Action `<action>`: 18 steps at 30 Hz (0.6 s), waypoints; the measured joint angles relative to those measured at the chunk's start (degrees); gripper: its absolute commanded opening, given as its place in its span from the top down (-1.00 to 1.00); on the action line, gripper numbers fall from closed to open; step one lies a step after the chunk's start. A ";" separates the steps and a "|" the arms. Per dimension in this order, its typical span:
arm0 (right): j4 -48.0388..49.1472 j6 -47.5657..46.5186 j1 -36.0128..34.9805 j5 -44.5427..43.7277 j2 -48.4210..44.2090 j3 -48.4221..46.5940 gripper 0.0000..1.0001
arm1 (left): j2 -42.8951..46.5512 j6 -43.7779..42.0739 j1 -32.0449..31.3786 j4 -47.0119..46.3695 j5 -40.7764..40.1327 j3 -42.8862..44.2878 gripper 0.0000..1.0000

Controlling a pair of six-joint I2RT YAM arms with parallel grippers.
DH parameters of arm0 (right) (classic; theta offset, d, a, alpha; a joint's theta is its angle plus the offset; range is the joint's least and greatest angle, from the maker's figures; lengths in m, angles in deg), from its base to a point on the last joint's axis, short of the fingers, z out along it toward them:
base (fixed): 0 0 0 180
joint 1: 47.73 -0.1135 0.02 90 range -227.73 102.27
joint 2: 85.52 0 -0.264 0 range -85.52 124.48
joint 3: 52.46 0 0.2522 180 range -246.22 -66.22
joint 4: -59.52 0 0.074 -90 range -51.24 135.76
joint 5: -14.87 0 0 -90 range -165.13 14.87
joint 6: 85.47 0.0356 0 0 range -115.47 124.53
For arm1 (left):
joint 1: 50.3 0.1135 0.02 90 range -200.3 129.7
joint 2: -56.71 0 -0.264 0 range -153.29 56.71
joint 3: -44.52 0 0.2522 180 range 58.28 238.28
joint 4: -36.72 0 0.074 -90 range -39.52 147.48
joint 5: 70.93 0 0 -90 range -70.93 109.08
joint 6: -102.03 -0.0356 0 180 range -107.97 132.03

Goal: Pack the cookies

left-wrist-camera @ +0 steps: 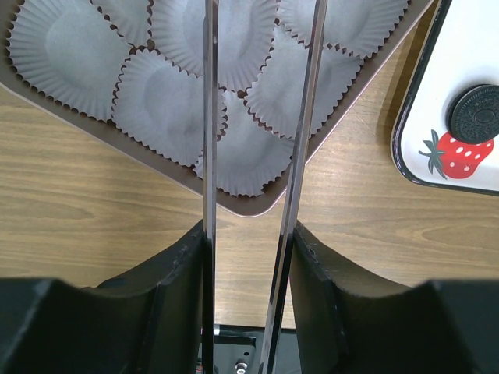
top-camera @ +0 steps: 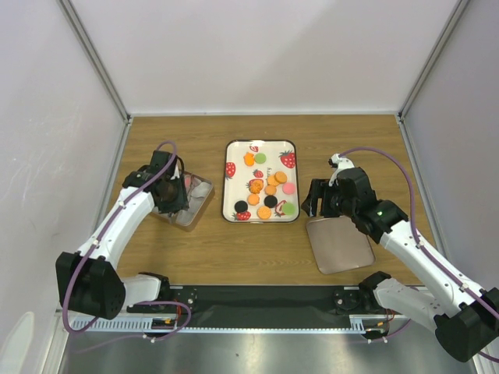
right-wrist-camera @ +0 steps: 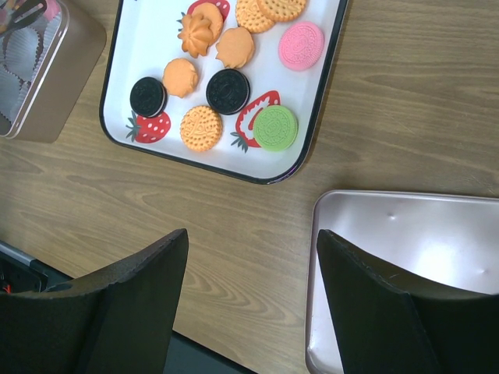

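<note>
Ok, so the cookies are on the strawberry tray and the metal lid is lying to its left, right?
No. The lid lies to the right of the tray, not its left, as the top view shows. The cookies are on the tray.

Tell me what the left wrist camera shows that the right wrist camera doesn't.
Left wrist only: two long thin metal blades. Right wrist only: the pink cookie, green cookie, orange cookies and a silver pan. Both: the strawberry tray, the black cookie at its corner, and the box of paper liners.
</note>
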 measured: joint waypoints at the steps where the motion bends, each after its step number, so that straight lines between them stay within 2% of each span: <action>1: 0.00 0.00 0.00 0.00 0.00 0.00 -0.47 | 0.00 0.02 0.00 -0.02 0.00 -0.02 0.06; 12: 0.00 0.00 0.00 0.00 0.00 0.00 -0.46 | 0.92 -0.02 0.02 0.33 0.04 0.15 0.06; 18: -0.02 0.00 0.00 -0.02 0.00 0.00 -0.47 | 2.97 0.09 -2.21 3.02 -0.57 5.20 0.06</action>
